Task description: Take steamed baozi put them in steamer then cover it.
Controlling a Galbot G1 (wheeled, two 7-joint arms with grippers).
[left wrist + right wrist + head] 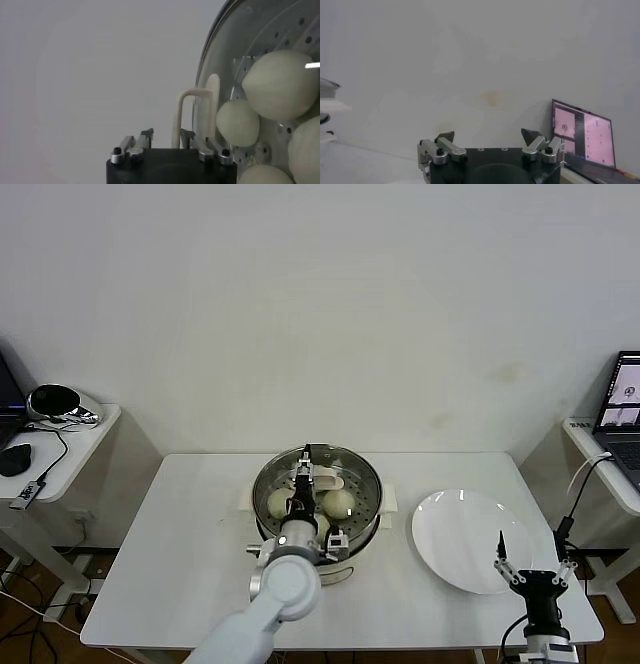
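Baozi [282, 85], four, under steamer [366, 514] cover [220, 60]; left hand [167, 142] released, right hand [490, 137] released.

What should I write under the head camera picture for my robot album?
Left gripper over the cover's handle on the steamer, baozi inside; right gripper waits by the empty plate.

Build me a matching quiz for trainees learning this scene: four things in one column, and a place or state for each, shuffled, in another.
Things:
1. baozi
2. cover
3. plate
4. right gripper

Places or states:
A. empty, to the right of the steamer
B. open, by the table's front right corner
C. inside the steamer
D. on the steamer

Pairs: 1-C, 2-D, 3-A, 4-B
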